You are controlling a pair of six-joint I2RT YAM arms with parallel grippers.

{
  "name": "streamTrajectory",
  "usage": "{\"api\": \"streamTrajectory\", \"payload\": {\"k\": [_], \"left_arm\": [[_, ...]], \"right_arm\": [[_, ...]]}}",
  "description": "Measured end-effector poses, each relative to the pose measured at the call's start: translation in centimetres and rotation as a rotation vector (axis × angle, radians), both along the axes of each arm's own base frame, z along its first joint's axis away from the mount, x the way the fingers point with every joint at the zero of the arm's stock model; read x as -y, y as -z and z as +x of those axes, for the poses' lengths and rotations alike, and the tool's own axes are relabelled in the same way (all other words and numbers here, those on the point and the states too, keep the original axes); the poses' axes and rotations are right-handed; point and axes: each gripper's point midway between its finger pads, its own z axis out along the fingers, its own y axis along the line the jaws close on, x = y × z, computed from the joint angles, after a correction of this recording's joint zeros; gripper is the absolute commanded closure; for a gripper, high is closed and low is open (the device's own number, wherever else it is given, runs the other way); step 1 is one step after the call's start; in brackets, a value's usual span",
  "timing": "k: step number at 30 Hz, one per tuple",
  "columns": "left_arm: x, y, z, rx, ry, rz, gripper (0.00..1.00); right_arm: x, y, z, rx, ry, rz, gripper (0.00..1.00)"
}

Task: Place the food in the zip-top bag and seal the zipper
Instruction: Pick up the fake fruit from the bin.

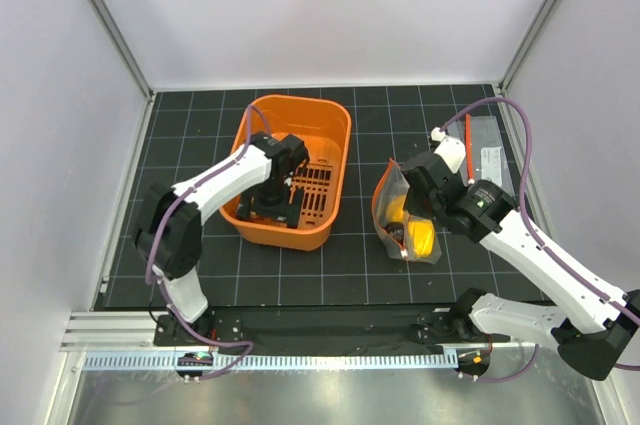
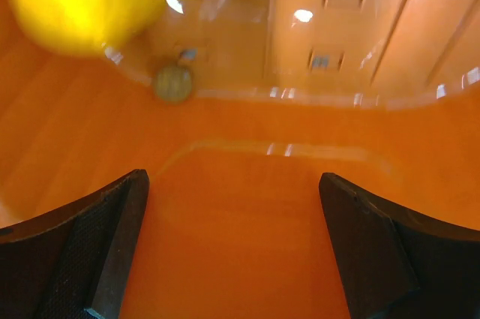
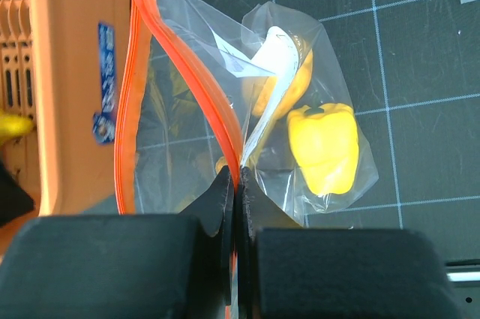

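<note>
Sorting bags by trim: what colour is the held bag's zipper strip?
The zipper is red-orange, clearest in the right wrist view.

A lab test cell; white panels (image 1: 320, 5), aluminium framing (image 1: 106, 15), gridded black mat (image 1: 350, 265).

Basket (image 1: 300, 100): orange plastic, smooth, high gloss; lamp glare on its floor in the left wrist view.
Bag (image 3: 180, 131): thin clear film, glossy, creased.
Zipper (image 3: 186, 71): red-orange plastic strip, smooth, half-translucent.
Pepper (image 3: 324, 146): yellow plastic, smooth, soft sheen.
Slip (image 3: 277, 71) inside bag: white, paper-like, matt.
Left gripper (image 2: 232, 180): fingers (image 2: 90, 259) black, matt, inner faces finely textured.
Right gripper (image 3: 236, 180): black, matt, smooth.
Mat (image 1: 200, 245): black, matt, thin pale grid lines.
Rail (image 1: 300, 360) along near edge: bare metal, toothed.
Sheet (image 1: 300, 400) below it: brushed metal, dull shine.
Walls (image 1: 330, 15): white, matt.
Arm shells (image 1: 215, 185): white plastic, slight gloss.
</note>
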Motion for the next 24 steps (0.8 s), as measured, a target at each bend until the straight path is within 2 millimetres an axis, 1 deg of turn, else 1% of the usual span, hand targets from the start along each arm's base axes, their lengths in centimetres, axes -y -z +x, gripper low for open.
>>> {"api": "streamTrajectory", "payload": {"k": [2, 3, 7, 9, 16, 19, 24], "left_arm": [[-0.4, 1.5, -0.4, -0.045, 0.004, 0.035, 0.0], [-0.5, 2.3, -0.4, -0.06, 0.007, 0.057, 0.0], [-0.9, 5.3, 0.8, -0.086, 0.031, 0.137, 0.02], [-1.0, 5.8, 1.0, -0.108, 0.043, 0.162, 0.02], [-1.4, 5.2, 4.4, 0.044, 0.062, 0.214, 0.01], [-1.5, 4.6, 6.2, 0.114, 0.069, 0.234, 0.01], [-0.3, 2.2, 10.7, 0.273, 0.07, 0.207, 0.01]], "right_arm": [[0.1, 0.0, 0.1, -0.001, 0.003, -0.003, 0.99], [0.1, 0.1, 0.1, -0.001, 0.003, -0.005, 0.99], [0.2, 0.1, 0.2, -0.002, 0.001, -0.011, 0.99], [0.3, 0.1, 0.2, -0.002, 0.001, -0.013, 0.99], [0.5, 0.2, 0.2, -0.005, 0.006, -0.016, 0.99], [0.5, 0.4, 0.2, -0.009, 0.006, -0.019, 0.99], [0.4, 0.6, 0.2, -0.013, 0.003, -0.021, 0.99]]}}
